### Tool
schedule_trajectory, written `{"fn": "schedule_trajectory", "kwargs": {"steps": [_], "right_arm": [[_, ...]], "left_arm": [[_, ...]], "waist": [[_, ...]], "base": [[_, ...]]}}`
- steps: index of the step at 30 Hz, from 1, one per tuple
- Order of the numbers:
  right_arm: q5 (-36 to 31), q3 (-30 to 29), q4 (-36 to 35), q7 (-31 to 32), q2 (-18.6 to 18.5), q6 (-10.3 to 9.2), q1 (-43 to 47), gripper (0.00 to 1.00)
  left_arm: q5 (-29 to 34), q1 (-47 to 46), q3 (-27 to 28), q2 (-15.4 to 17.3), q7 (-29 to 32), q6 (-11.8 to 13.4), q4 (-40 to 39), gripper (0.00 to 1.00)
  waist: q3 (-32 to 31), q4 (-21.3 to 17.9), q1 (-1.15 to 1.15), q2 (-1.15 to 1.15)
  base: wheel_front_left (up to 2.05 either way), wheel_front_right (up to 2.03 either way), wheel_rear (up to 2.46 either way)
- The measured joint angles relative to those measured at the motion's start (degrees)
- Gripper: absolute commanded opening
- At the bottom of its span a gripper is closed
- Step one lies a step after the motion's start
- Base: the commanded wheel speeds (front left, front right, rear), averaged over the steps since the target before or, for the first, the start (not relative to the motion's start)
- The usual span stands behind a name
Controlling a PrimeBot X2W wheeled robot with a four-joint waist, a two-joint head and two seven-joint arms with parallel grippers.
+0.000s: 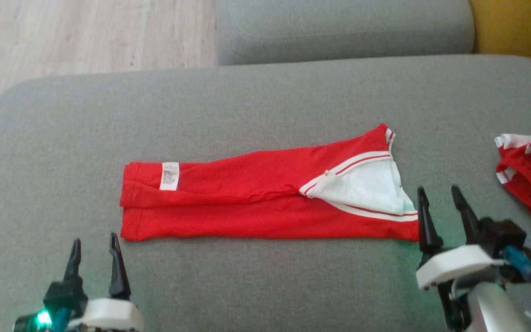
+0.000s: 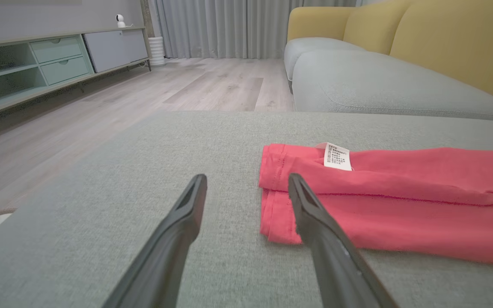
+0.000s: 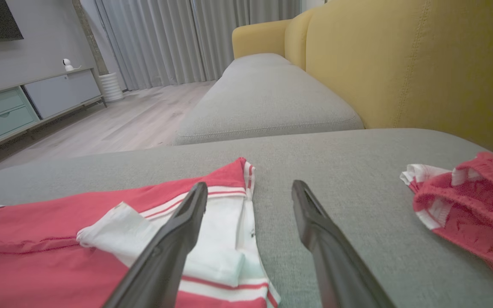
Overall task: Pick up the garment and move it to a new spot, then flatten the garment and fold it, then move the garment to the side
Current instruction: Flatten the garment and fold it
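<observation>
Grey fabric sofa cushion (image 1: 265,92), yellow upholstered backrest (image 3: 400,64) toward its far right corner. Pale wood plank floor (image 2: 144,98), grey curtains (image 2: 221,25), mint-green low cabinet (image 2: 37,64).

The garment (image 1: 256,198) is soft, matt red cloth with smooth white trim and a white fabric label (image 1: 169,175). The sofa cushion (image 1: 247,101) beneath it is grey woven cloth, coarse and matt. The floor (image 1: 85,37) is pale wood with a faint sheen. The left hand (image 1: 95,238) has fingers (image 2: 315,222) of smooth, dark, matt plastic.
</observation>
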Motion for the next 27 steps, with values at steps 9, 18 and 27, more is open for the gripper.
{"fn": "schedule_trajectory", "kwargs": {"steps": [9,18,27], "right_arm": [[1.0,0.0,1.9,0.0,0.2,0.0,2.5,1.0],[0.6,0.0,11.8,0.2,0.2,0.0,-2.4,1.0],[-1.0,-3.2,25.6,2.5,0.2,0.0,-16.4,1.0]], "left_arm": [[1.2,4.7,0.1,-1.5,0.0,-1.5,-3.4,1.0],[1.1,4.6,-0.7,-1.7,0.0,-2.7,-2.9,1.0],[-1.3,1.5,-3.9,-1.9,0.0,-3.6,-0.9,1.0]], "waist": [[-1.8,0.7,0.0,0.0],[0.2,1.3,0.01,0.0],[4.5,4.2,0.02,0.0]], "base": [[0.0,0.0,0.0],[0.0,0.0,0.0],[0.0,0.0,0.0]]}}
